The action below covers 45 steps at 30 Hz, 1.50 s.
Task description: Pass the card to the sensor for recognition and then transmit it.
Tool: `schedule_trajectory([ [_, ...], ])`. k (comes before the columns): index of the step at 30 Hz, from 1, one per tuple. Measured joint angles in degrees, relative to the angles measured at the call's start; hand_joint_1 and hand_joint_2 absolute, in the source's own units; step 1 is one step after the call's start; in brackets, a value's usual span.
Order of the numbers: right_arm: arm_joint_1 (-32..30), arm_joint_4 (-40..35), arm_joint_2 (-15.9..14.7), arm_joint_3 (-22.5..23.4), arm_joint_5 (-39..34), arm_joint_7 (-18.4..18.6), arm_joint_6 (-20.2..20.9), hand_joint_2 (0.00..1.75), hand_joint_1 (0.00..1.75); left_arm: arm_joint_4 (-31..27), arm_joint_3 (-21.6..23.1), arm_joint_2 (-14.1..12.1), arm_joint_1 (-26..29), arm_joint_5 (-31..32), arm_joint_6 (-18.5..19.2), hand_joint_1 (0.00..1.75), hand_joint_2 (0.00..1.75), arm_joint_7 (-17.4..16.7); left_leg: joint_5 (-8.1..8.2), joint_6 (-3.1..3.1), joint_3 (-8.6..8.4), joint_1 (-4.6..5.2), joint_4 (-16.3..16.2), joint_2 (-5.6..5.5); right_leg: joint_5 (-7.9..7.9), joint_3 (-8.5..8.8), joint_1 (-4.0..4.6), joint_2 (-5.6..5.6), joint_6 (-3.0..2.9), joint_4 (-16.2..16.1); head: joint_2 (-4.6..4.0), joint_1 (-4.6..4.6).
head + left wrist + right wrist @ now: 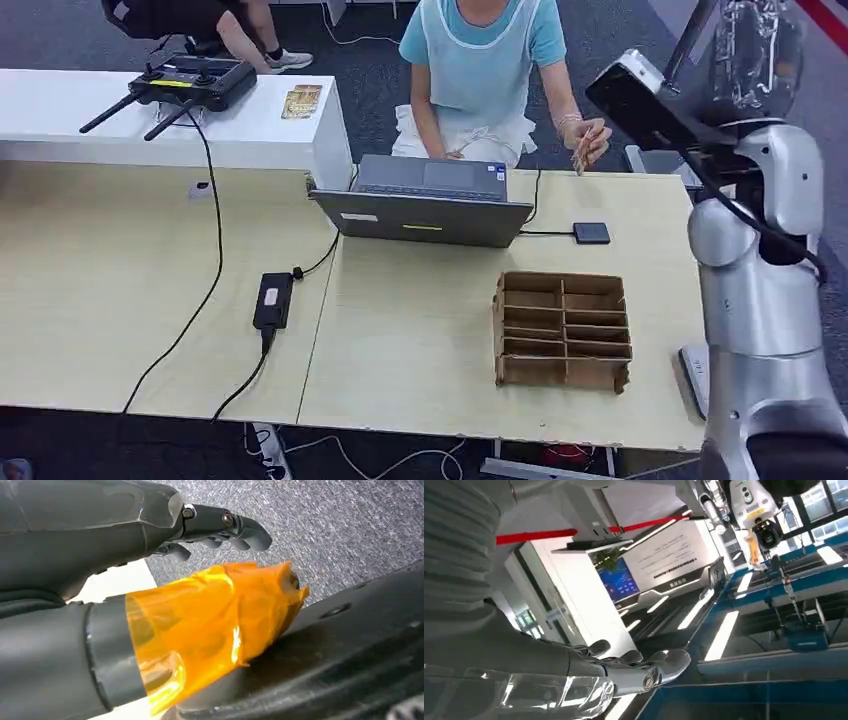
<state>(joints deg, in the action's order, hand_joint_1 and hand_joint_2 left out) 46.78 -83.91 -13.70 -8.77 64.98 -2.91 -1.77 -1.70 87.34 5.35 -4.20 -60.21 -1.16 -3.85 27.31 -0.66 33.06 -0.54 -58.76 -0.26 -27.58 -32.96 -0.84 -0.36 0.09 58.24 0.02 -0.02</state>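
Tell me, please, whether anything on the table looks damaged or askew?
The cardboard divider tray looks worn, its front wall ragged and uneven. The laptop sits slightly turned across the seam between the tables. Nothing looks spilled.

A pale wooden table (pixel 120 300) carries an open grey laptop (pixel 430 200), a small black sensor pad (pixel 591 233) wired to it, a brown cardboard divider tray (pixel 562 330), and a black power adapter (pixel 272 300) with trailing cables. Behind it, a white table (pixel 60 120) holds a black remote controller (pixel 190 82) and a card (pixel 301 100).
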Motion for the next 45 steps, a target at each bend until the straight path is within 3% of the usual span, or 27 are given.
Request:
schedule_trajectory([
  [4,4.47,5.14,0.02,-3.33,4.97,0.79,0.85,1.75,0.0,0.0,0.0,-0.37,-0.06,1.84,0.26,0.0,0.0,-0.02,0.0,0.0,0.05,0.0,0.0,0.04,0.01,-0.05,0.0,0.06,-0.02,0.03,0.0,-0.02],
  [13,17.98,26.78,3.54,-12.63,15.5,4.22,3.28,1.75,0.0,-0.15,0.0,-1.25,-0.2,4.81,0.98,0.0,0.0,-0.02,-0.12,-0.17,0.06,-0.05,0.0,-0.03,0.05,-0.07,0.07,-0.02,-0.08,0.07,-0.02,-0.02],
  [20,22.25,37.99,5.81,-15.93,17.16,4.61,3.15,1.75,0.0,-0.22,0.0,-1.6,-0.22,5.0,1.09,0.0,0.0,-0.02,-0.11,-0.17,0.08,-0.05,0.0,-0.04,0.06,-0.11,0.07,-0.01,-0.1,0.06,0.0,-0.02],
  [29,22.9,43.9,6.54,-16.87,16.81,5.29,2.91,1.75,0.0,-0.31,0.0,-1.81,-0.2,5.11,1.16,0.0,0.0,-0.02,-0.11,-0.17,0.08,-0.05,0.0,-0.03,0.07,-0.12,0.07,-0.01,-0.1,0.06,-0.02,-0.02],
  [45,23.21,47.3,6.54,-16.87,16.81,5.49,2.75,1.75,0.0,-0.66,0.0,-1.86,-0.2,5.11,1.16,0.0,0.0,-0.09,-0.12,-0.17,0.08,-0.05,0.0,-0.01,0.09,-0.15,0.07,0.01,-0.13,0.06,-0.02,-0.02],
])
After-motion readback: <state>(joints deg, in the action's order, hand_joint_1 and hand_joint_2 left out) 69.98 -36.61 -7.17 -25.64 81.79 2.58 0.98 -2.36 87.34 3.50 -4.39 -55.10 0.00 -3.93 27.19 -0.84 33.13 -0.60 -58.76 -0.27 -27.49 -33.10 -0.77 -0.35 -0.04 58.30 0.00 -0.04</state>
